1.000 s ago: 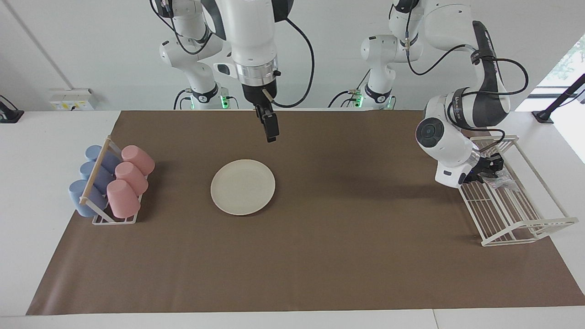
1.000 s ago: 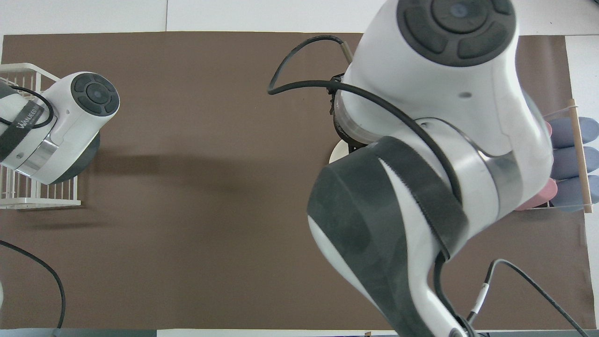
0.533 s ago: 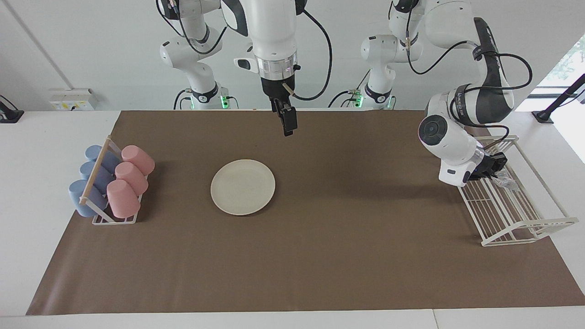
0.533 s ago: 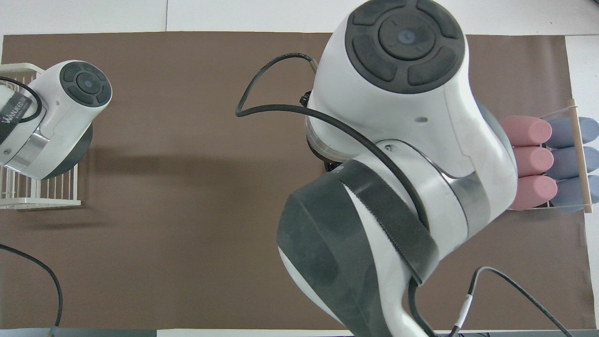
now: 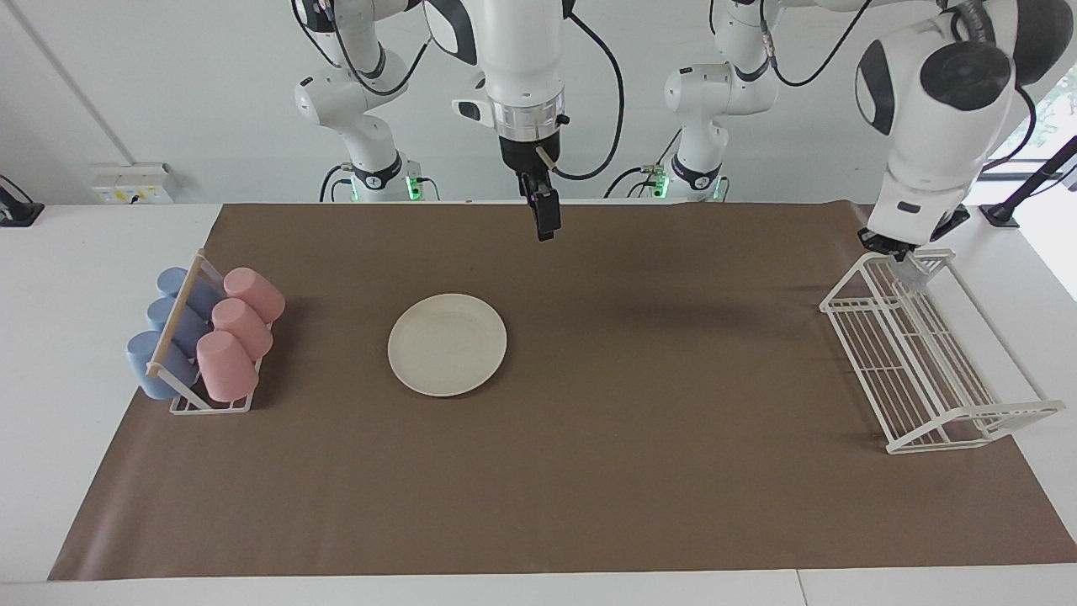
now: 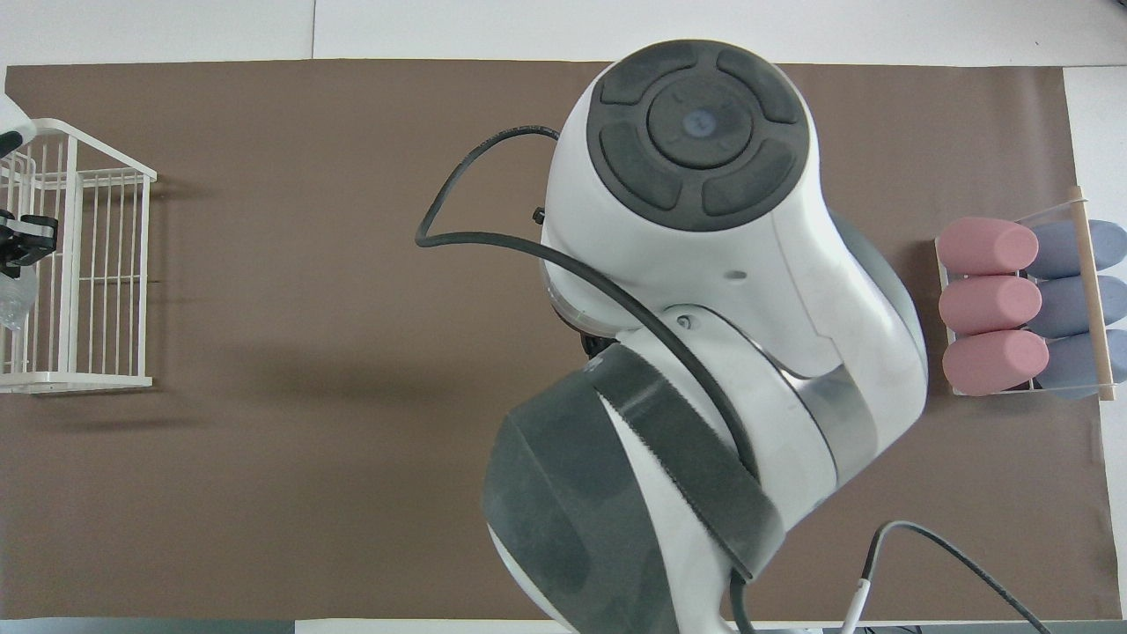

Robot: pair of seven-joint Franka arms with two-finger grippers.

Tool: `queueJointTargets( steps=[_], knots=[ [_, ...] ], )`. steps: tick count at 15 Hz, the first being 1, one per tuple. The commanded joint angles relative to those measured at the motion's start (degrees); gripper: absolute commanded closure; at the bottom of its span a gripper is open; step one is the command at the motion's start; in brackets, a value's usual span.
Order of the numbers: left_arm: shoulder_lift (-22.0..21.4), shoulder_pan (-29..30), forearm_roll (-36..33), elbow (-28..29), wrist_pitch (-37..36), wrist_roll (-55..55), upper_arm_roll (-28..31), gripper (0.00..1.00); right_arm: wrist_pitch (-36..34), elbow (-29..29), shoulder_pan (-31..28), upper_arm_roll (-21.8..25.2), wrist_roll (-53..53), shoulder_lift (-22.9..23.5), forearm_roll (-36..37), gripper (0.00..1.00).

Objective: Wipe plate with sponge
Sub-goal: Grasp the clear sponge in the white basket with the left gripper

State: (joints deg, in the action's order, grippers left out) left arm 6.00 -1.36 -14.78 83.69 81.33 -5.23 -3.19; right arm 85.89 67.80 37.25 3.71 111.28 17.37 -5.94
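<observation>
The cream-white plate [image 5: 447, 344] lies flat on the brown mat [image 5: 589, 471], toward the right arm's end of the table. The right arm's bulk hides it in the overhead view. My left gripper [image 5: 902, 255] hangs over the robots' end of the white wire rack [image 5: 925, 370], shut on the small silvery sponge [image 5: 917, 269]. From overhead, the left gripper [image 6: 19, 251] and the sponge [image 6: 11, 304] show at the frame's edge. My right gripper [image 5: 545, 220] hangs open and empty over bare mat, well above the table and off to the side of the plate.
A cup rack [image 5: 206, 337] holding pink and blue cups on their sides stands at the right arm's end of the mat, beside the plate. The wire rack [image 6: 79, 264] stands at the left arm's end.
The left arm has risen out of the wire rack with its gripper shut on the sponge. The right gripper has drifted toward the left arm's end, away from the plate.
</observation>
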Motion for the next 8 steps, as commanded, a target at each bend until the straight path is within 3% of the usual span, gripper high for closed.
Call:
queueJointTargets(
  steps=[1, 3, 5, 8],
  knots=[
    [-0.8, 5.5, 18.0, -3.9, -5.7, 0.8, -0.1, 1.00, 1.4, 4.4, 0.5, -0.2, 3.6, -3.1, -2.6, 0.00],
    [-2.7, 9.7, 31.7, -2.4, -6.3, 0.9, 0.0, 1.00, 2.0, 5.8, 0.8, -0.2, 3.8, -3.9, -3.5, 0.00],
    [-4.8, 10.3, 39.0, 1.5, -5.5, 0.3, 0.0, 1.00, 2.8, 6.0, 0.7, -0.3, 3.8, -4.1, -3.6, 0.00],
    [-11.3, 11.5, 52.0, 14.4, -0.4, -1.0, 0.3, 1.00, 2.8, 6.2, 1.0, -0.4, 3.9, -4.3, -5.0, 0.00]
  ],
)
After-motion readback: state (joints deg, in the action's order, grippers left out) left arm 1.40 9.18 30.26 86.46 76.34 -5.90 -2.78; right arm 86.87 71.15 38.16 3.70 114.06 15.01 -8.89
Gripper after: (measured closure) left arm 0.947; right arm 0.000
